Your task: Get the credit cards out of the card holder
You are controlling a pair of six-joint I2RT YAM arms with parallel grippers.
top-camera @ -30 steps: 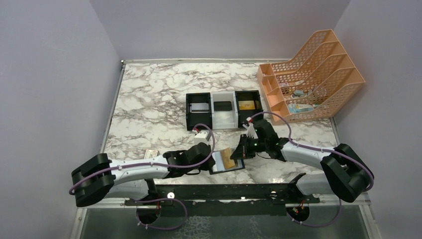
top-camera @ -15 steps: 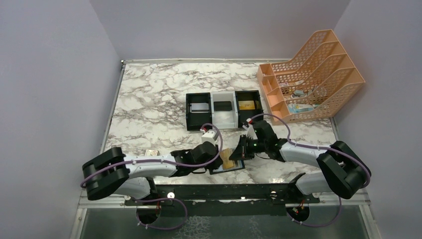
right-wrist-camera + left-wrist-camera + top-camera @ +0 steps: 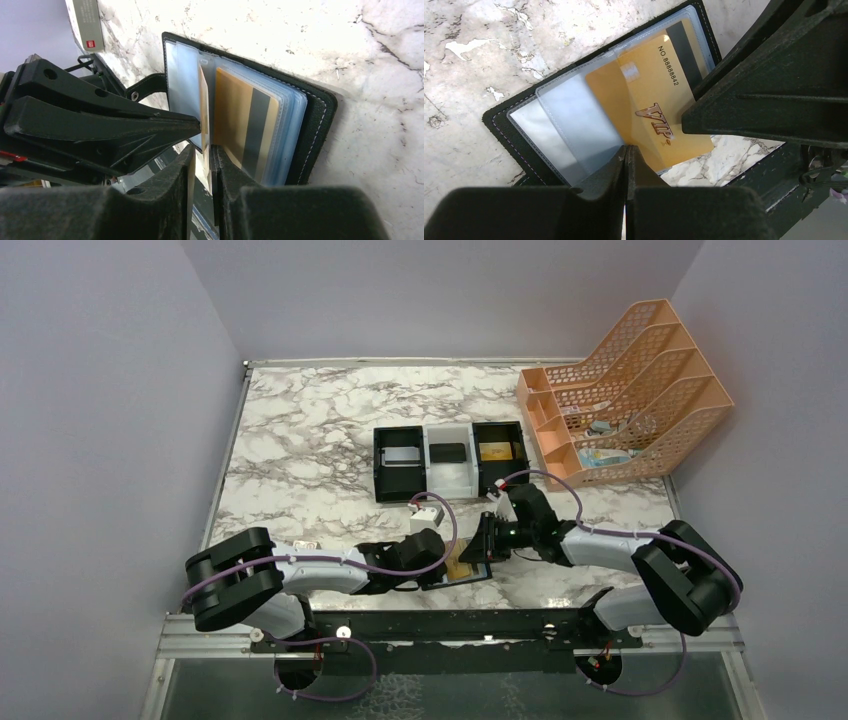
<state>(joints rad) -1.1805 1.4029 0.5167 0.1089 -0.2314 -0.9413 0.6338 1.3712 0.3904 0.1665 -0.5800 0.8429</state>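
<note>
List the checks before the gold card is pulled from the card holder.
1. Card holder lies open on the marble table: ok.
2. Gold VIP card sticks out past the holder's edge: ok.
3. Left gripper shut at the clear sleeve's edge: ok.
4. Right gripper fingers flank a thin upright gold edge: ok; clamped: cannot tell.
5. Grippers clear of each other: cannot tell, very close.

The left arm (image 3: pixel 320 570) and right arm (image 3: pixel 610 545) stretch low and inward, wrists nearly meeting. The left gripper (image 3: pixel 626 150) has its jaws pressed together. The right gripper (image 3: pixel 202 150) has its jaws a narrow gap apart.
</note>
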